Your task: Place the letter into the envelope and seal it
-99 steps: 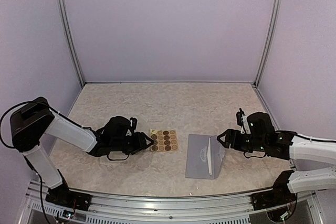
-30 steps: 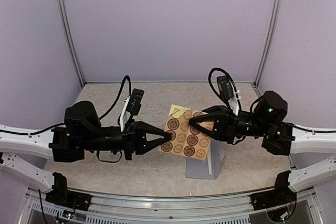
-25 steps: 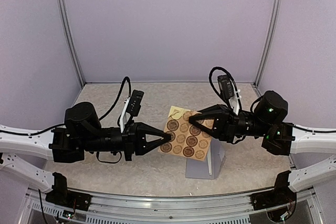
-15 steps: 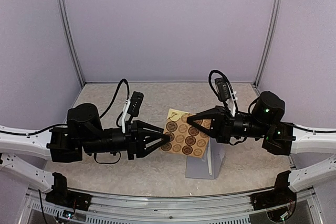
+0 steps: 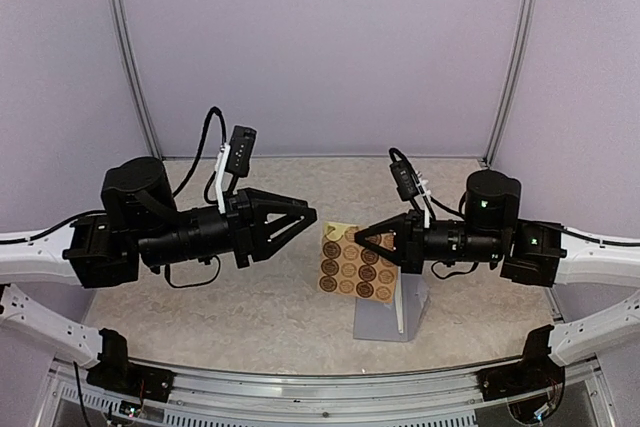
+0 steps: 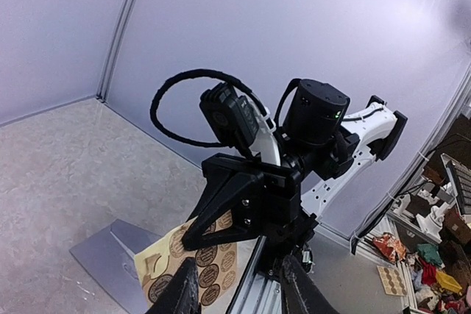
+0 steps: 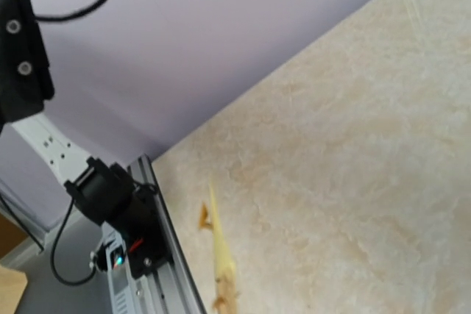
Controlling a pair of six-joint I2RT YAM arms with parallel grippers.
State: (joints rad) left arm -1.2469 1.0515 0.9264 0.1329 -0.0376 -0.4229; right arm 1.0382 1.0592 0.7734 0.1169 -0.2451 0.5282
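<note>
The grey-lavender envelope [image 5: 385,319] lies flat on the table at front right, partly under the right arm; in the left wrist view the envelope [image 6: 103,249] shows low on the left. The letter is partly hidden from view. My right gripper [image 5: 366,234] is shut on the tan sheet of round brown stickers [image 5: 356,263], holding it in the air above the envelope's left side. That sticker sheet [image 7: 222,262] shows edge-on in the right wrist view. My left gripper [image 5: 308,219] hangs open just left of the sheet with nothing between its fingers [image 6: 184,293].
The beige table [image 5: 250,317] is walled by lavender panels, with metal posts [image 5: 130,67] at the back corners. An aluminium rail [image 5: 300,387] runs along the near edge. Both arms are raised over the table's middle, tips facing each other.
My left gripper has opened off the sticker sheet and drawn back up and to the left. The right gripper has closed on the sheet and now carries it alone, slightly leftward.
</note>
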